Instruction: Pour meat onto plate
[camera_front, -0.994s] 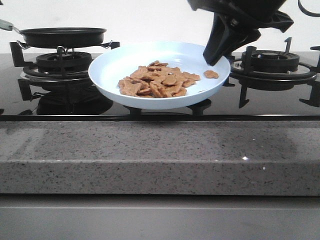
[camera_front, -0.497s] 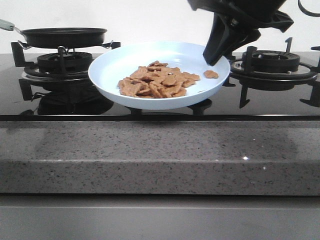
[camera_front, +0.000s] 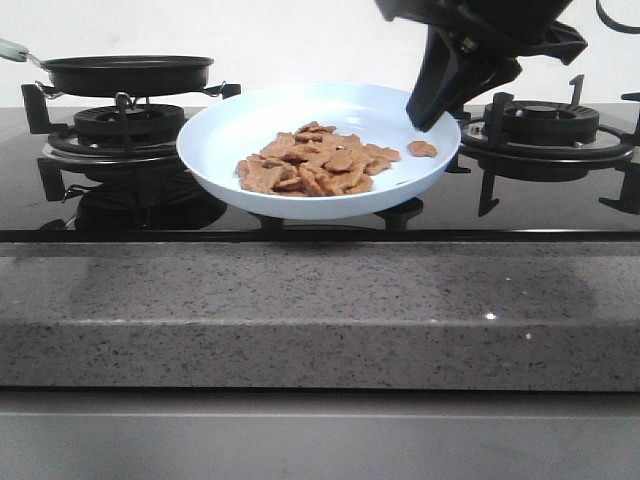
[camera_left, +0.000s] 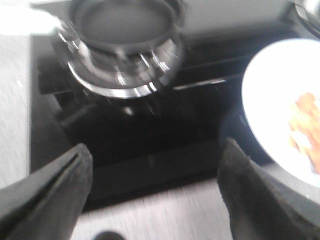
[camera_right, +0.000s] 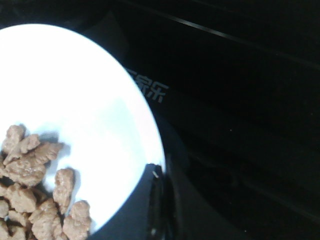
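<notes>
The pale blue plate (camera_front: 240, 125) is tilted toward the front, above the black glass hob between the two burners. A heap of tan meat (camera_front: 315, 160) lies in its middle, with one stray piece (camera_front: 422, 149) near the right rim. My right gripper (camera_front: 428, 118) comes down from above and is shut on that right rim. In the right wrist view, the right gripper (camera_right: 161, 175) pinches the plate (camera_right: 90, 100) beside the meat (camera_right: 35, 190). My left gripper (camera_left: 156, 146) is open and holds nothing. It hovers over the hob's front edge, with the plate (camera_left: 270, 100) off to one side.
An empty black frying pan (camera_front: 125, 73) sits on the left burner, also seen in the left wrist view (camera_left: 125, 20). The right burner grate (camera_front: 540, 125) stands behind the right gripper. A speckled stone counter edge (camera_front: 320, 310) runs along the front.
</notes>
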